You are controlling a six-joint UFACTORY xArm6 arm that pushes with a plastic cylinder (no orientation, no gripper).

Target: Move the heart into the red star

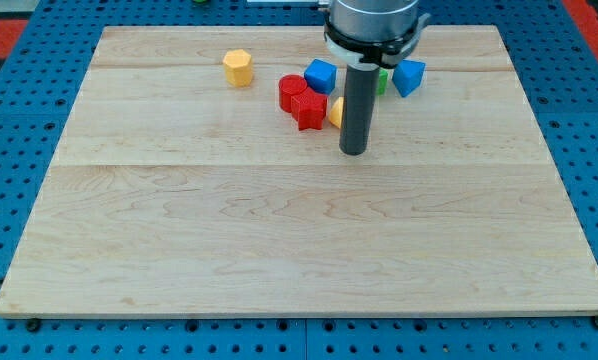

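Note:
The rod comes down from the view's top and my tip (353,150) rests on the board just below a cluster of blocks. A yellow block (335,112), only partly visible and likely the heart, sits right behind the rod on its left side. The red star (308,108) lies just left of it, touching a red round block (292,91). A blue block (321,75) sits above the star. A green block (381,80) is mostly hidden behind the rod. A blue block (409,76) lies to the right.
A yellow hexagon block (238,68) stands apart at the upper left of the wooden board (279,240). The board lies on a blue perforated table (19,130).

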